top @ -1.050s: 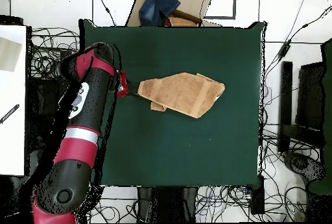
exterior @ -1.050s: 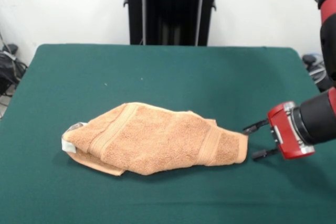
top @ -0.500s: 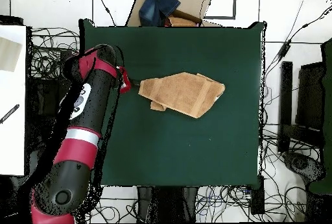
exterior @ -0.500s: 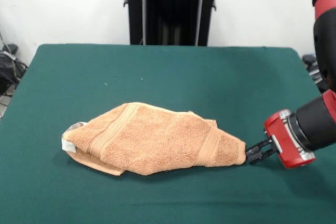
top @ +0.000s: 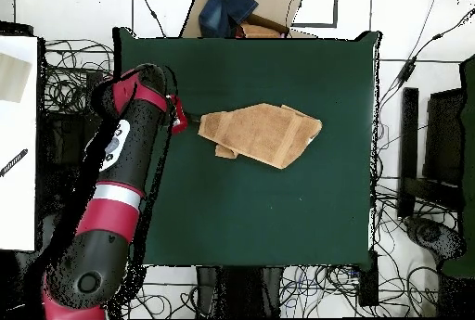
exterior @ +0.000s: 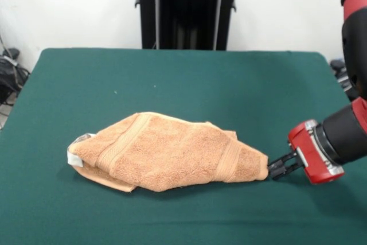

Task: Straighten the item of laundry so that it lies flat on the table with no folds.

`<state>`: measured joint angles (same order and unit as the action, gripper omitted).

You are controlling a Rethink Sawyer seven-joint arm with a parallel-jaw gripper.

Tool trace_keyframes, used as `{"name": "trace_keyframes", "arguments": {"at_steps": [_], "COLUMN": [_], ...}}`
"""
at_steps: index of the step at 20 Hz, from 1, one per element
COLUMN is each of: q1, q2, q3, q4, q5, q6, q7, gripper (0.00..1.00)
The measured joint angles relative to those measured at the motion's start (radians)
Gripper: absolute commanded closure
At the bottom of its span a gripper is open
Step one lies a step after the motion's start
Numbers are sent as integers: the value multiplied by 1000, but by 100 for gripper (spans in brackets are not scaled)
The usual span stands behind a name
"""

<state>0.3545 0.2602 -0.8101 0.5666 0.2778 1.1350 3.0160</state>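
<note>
Towel (exterior: 172,153) folded, fingers (exterior: 282,164) shut just off its corner; table (exterior: 183,78) otherwise bare.

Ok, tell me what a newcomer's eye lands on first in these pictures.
First the orange-tan towel, lying folded over itself in a long bundle near the middle of the dark green table. Next the red and black arm's gripper, low at the towel's pointed end, its fingers shut right at the tip of the cloth. A white tag shows at the opposite end.

towel (exterior: 166,153) folded on table (exterior: 189,78) | gripper (exterior: 276,166) shut just off its corner
</note>
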Motion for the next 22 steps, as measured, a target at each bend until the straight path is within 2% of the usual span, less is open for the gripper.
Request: {"name": "trace_keyframes", "arguments": {"at_steps": [4, 5, 22], "q1": [1, 1, 2], "q2": [0, -1, -3], "q3": [0, 0, 0], "q4": [1, 4, 7], "q5": [0, -1, -1], "q6": [-1, 4, 5], "q7": [0, 0, 0], "gripper": [100, 0, 0]}}
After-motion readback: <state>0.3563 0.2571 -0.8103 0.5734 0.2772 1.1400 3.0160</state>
